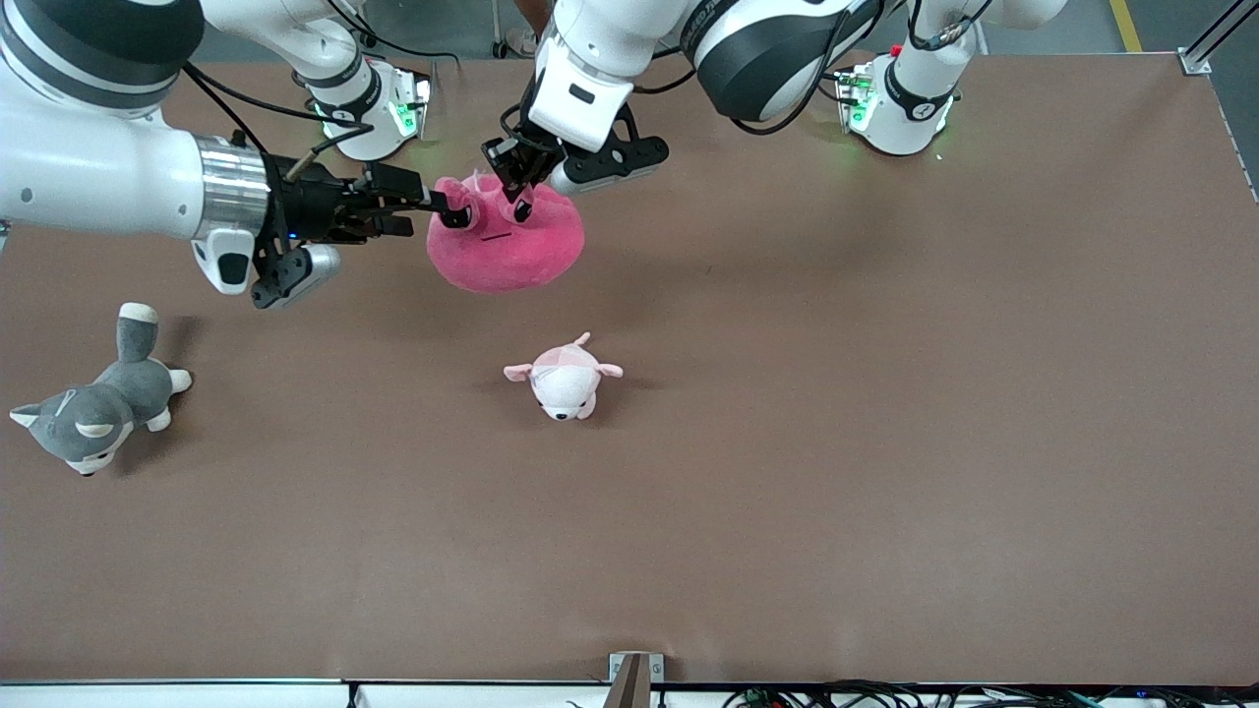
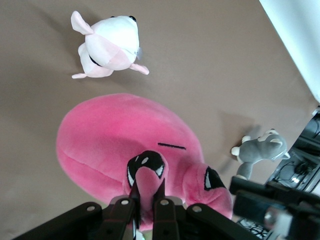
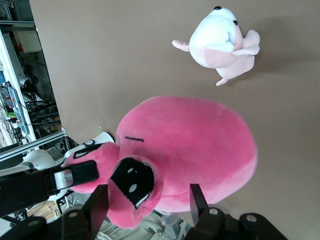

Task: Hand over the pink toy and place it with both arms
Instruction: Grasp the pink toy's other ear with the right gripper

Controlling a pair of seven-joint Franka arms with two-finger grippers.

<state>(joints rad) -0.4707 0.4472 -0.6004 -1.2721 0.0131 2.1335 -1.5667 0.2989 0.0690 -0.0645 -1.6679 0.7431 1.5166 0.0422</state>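
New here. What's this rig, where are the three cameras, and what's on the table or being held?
Two white robot arms work at a brown table. One camera looks down from across the table, and each wrist carries one. The left gripper is shut on an eye bulge of the pink toy, holding it over the table. The right gripper is open around the toy's other eye bulge. On the table lie a small pink-and-white plush and a grey husky plush.

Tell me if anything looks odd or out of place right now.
Only the pink toy: it hangs above the table, pinched by one eye bulge in the left hand, while the right hand sits open around its other eye. Both smaller plushes lie undisturbed.
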